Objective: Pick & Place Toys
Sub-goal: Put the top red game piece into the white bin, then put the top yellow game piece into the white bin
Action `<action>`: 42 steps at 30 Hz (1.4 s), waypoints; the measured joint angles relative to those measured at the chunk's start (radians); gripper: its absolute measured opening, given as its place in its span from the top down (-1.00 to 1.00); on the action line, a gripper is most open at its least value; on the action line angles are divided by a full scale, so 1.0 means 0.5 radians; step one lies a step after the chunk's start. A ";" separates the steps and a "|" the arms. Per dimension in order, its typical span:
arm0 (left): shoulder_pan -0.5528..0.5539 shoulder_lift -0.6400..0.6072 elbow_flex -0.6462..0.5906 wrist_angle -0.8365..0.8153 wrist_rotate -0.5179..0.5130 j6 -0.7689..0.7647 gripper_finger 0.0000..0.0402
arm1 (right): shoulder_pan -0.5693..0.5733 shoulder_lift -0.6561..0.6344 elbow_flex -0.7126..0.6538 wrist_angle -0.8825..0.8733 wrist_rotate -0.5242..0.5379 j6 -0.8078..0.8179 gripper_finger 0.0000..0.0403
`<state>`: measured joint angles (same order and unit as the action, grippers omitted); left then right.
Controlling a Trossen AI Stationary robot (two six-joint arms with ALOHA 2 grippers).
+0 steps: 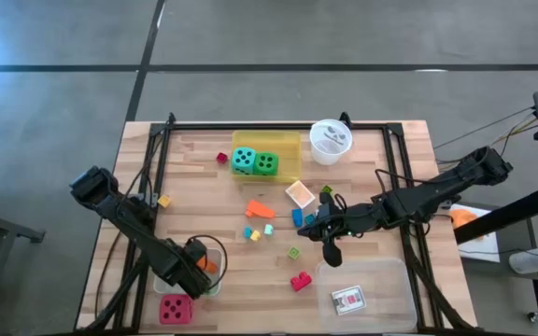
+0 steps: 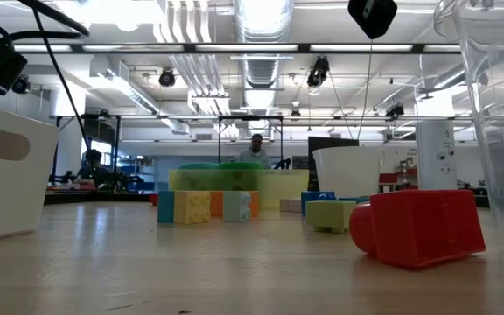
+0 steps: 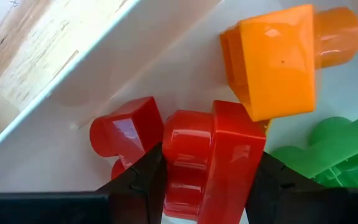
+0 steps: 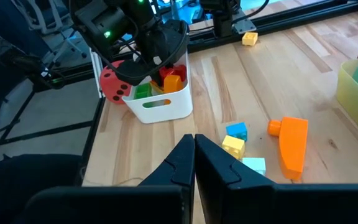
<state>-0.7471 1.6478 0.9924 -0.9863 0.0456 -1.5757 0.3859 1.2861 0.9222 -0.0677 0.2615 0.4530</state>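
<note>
My left gripper [image 1: 202, 261] points down into a white bin [image 4: 160, 106] at the table's near left and is shut on a red block [image 3: 210, 155]. In the bin lie an orange block [image 3: 278, 59], a green block [image 3: 328, 149] and another red block [image 3: 126, 127]. A red die [image 1: 176, 308] stands beside the bin. My right gripper [image 4: 194, 155] hangs shut and empty above the table's middle right. Below and around it, loose blocks lie on the wood: an orange one [image 1: 260, 209], a red one [image 1: 300, 280] and small blue and yellow ones [image 4: 235, 140]. My left gripper pinches the red block between its two fingers, one on each of two opposite sides [image 3: 169, 168]. The fingers come from above, pointing down into the bin. The block stands between them among the other blocks; whether it rests on the bin's floor I cannot tell.
A yellow tray [image 1: 288, 140] at the far middle holds a teal die [image 1: 244, 160] and a green die [image 1: 265, 164]. A round white cup [image 1: 330, 142] stands to its right. A clear tray [image 1: 381, 280] with a card [image 1: 348, 299] sits near right.
</note>
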 joint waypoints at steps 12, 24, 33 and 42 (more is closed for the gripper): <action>0.010 0.000 -0.002 0.005 0.038 -0.054 -0.16 | 0.000 0.000 -0.001 -0.001 0.000 0.001 0.96; 0.050 -0.006 0.005 0.003 0.177 -0.023 -0.82 | 0.000 0.001 -0.001 -0.001 0.000 0.001 0.96; 0.057 -0.019 0.006 -0.001 0.210 0.001 -0.86 | 0.000 0.001 -0.001 -0.001 0.000 0.001 0.96; 0.061 -0.067 0.097 -0.085 0.212 0.010 -0.86 | 0.000 0.001 -0.001 -0.002 0.000 0.001 0.96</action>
<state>-0.7168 1.6142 1.0407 -1.0289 0.1513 -1.5708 0.3859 1.2865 0.9218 -0.0686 0.2615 0.4536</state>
